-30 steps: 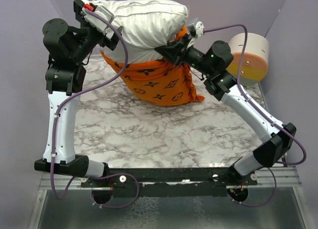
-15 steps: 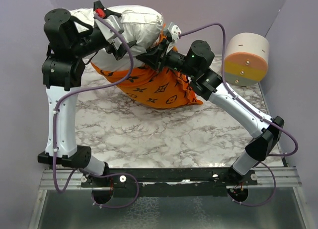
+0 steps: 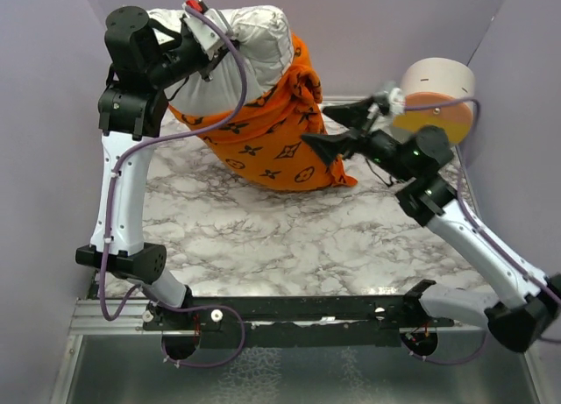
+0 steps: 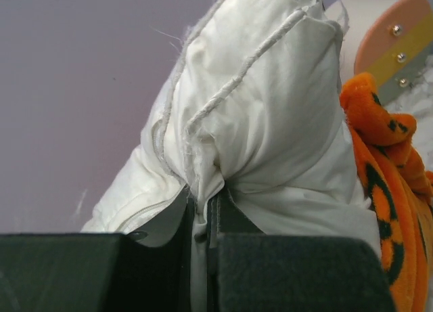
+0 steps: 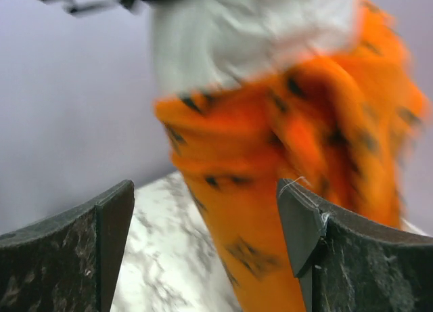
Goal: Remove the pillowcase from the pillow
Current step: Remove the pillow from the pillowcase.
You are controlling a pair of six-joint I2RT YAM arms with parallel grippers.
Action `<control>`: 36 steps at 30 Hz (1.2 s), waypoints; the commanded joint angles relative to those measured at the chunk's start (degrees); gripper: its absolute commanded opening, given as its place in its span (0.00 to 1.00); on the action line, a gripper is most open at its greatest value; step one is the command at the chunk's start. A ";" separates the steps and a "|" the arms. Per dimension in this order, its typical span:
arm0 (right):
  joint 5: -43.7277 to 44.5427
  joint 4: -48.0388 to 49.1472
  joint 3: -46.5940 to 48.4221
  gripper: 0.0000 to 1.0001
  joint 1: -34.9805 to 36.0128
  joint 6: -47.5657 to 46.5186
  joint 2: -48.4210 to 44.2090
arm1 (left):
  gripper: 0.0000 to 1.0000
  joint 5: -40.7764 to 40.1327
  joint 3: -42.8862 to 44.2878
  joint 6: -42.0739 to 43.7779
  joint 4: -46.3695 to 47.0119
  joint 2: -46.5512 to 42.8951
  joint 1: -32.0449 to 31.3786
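Orange pillowcase (image 3: 280, 137) hangs half off the pillow (image 3: 254, 36), whose corner the left gripper (image 4: 201, 220) pinches; right gripper (image 3: 331, 131), jaws wide at three o'clock, likely must seize it, then pull.

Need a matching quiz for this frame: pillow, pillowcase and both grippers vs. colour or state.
1. pillow
2. pillowcase
3. left gripper
4. right gripper

A. open, holding nothing
B. orange with a dark pattern
C. white, top end bare
D. shut on the pillow

Pairs: 1-C, 2-B, 3-D, 4-A
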 commanded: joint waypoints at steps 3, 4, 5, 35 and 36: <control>-1.16 1.72 -24.16 0.87 -15.70 5.15 -17.62 | 0.00 -4.09 18.03 -9.37 11.49 3.45 -0.51; -1.14 0.84 -26.70 0.87 -17.13 4.93 -18.99 | 0.00 -4.09 19.03 -9.91 12.40 3.55 -0.46; -1.01 0.63 -29.24 0.87 -18.14 4.83 -20.21 | 0.00 -3.97 19.02 -10.35 13.28 3.13 -0.50; 1.08 -4.61 -23.20 0.89 -21.00 -27.87 18.75 | 0.00 -7.94 15.20 5.31 15.05 -3.28 -0.50; -1.97 -5.54 -22.15 0.88 -21.00 -28.59 20.43 | 0.00 -7.91 15.31 5.51 15.03 -3.31 -0.51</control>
